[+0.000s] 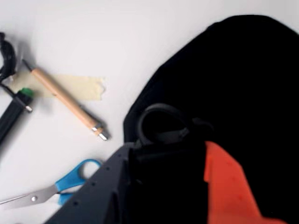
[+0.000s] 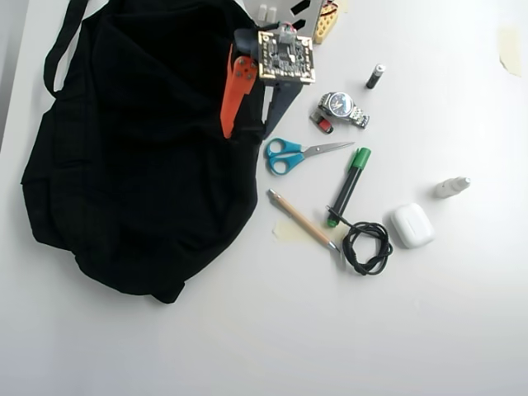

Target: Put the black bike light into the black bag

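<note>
- While the arm hangs over it, the big floppy black fabric bag (image 2: 132, 165) takes up the left half of the white bench (image 2: 247, 346) in the overhead view, its strap looping off the top corner; its inside reads as plain black, so I cannot tell what is in it.
- Orange and dark, the tool (image 1: 168, 140) sits at the bag's right edge, clamped on the small black bike light (image 1: 161, 123) with its round loop poking out ahead of the jaws in the wrist view.
- Just beside the bag lie blue-handled scissors (image 2: 289, 154), a wooden pencil (image 2: 301, 219), a green-capped black marker (image 2: 348, 186) and a coiled black cable (image 2: 367, 246); a steel wristwatch (image 2: 342, 107) and a white earbud case (image 2: 412, 224) lie further right.
- Risk, as I judge it: the light hangs near the bag's rim, not clearly over the mouth, so letting go here might drop it on the fabric or bench, or the loop might snag.
</note>
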You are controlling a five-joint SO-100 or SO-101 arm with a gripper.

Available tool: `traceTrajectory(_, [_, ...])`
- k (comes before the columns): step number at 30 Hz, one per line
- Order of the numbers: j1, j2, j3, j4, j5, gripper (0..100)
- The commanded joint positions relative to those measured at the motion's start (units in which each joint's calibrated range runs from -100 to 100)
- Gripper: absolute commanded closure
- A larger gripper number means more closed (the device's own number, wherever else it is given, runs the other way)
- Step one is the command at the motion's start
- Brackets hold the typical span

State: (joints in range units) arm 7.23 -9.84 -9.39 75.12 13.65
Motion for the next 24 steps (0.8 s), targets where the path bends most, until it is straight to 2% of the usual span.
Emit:
traceTrajectory(1, [1.22, -5.26, 2.11, -0.44, -0.02, 98])
traceTrajectory(3, [1.07, -8.42, 5.7, -0.96, 0.04, 98])
traceTrajectory(8, [2.87, -21.78, 26.01, -8.28, -0.12, 98])
traceTrajectory(9, [5.56, -25.59, 33.2, -13.45, -0.12, 98])
traceTrajectory(15, [13.86, -29.74, 53.23, -35.24, -0.17, 98])
traceTrajectory(18, [16.78, -28.75, 59.07, -41.44, -0.17, 98])
traceTrajectory(24, [26.43, -24.1, 62.13, -45.14, -0.12, 98])
